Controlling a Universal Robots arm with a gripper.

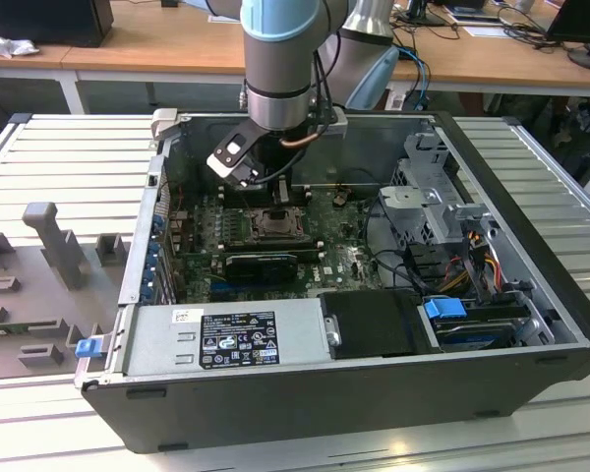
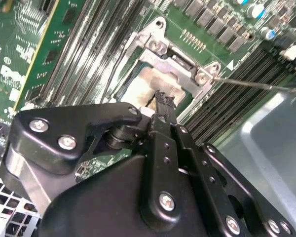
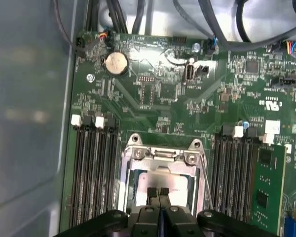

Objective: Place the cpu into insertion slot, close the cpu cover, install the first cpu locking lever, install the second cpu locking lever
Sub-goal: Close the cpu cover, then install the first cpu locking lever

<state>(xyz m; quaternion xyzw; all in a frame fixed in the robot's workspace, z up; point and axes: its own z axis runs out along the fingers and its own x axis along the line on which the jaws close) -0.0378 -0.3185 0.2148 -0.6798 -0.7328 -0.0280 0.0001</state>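
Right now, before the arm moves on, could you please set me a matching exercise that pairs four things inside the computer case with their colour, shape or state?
Things:
1. gripper
2. cpu
3. coin battery
4. memory module

Descriptions:
A. green, long narrow board
B. round and silver
C. black, shut
D. flat, pale square

Pairs: 1-C, 2-D, 3-B, 4-A
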